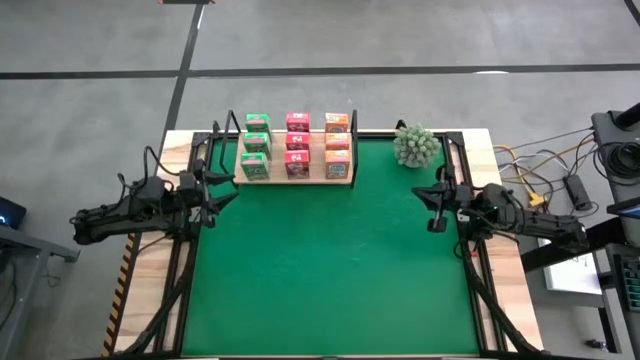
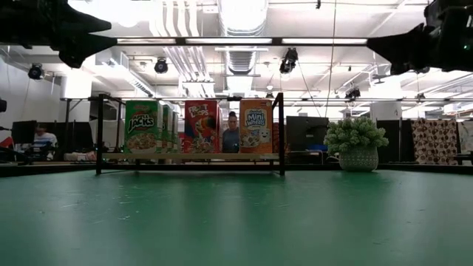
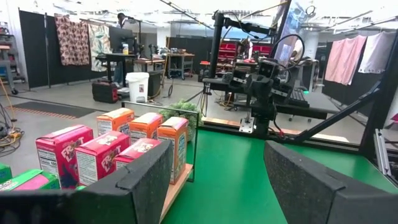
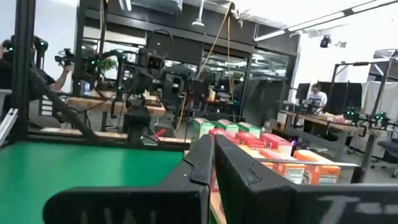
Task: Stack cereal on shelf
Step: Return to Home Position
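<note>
Shelf [image 1: 276,181]: I am seeing it sitting at the far edge of the green mat [image 1: 330,270], left of the small plant [image 1: 415,146].
Cereal [image 1: 297,146]: nine boxes are standing on the shelf in three columns, with green at left, red in the middle and orange at right.
Left gripper [image 3: 217,159]: it is hovering raised over the mat's left side, near the shelf's left end. Its fingers are spread wide and are gripping nothing.
Right gripper [image 4: 211,144]: it is hanging raised over the mat's right edge, in front of the plant. Its fingers are pressing together on nothing.
</note>
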Available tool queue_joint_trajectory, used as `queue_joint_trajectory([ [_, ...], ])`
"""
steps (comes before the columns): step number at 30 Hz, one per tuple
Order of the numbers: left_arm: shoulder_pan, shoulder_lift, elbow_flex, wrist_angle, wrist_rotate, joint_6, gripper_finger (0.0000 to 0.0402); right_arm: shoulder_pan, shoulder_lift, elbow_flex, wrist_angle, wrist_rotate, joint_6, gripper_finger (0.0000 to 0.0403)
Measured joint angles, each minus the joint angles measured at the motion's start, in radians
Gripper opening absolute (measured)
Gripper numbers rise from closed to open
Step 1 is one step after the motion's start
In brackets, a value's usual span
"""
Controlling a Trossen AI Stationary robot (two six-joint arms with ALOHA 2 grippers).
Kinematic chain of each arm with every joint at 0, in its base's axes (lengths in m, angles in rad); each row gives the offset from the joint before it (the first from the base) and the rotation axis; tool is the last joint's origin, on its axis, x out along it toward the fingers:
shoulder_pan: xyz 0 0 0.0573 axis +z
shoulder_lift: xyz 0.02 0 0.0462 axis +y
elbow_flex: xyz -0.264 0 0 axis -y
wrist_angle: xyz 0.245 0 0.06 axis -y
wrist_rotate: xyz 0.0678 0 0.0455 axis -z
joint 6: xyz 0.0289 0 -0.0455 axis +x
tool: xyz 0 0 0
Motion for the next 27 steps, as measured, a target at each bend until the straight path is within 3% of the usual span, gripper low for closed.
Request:
queue_joint_trajectory([
  [8,0.000,0.000,0.000,0.000,0.001,0.000,0.0236,0.000,0.004,0.000,-0.051,0.000,0.177,0.0009],
  [27,0.000,0.001,0.000,0.000,0.001,0.000,0.0236,0.000,0.042,0.000,-0.156,0.000,0.167,0.0009],
])
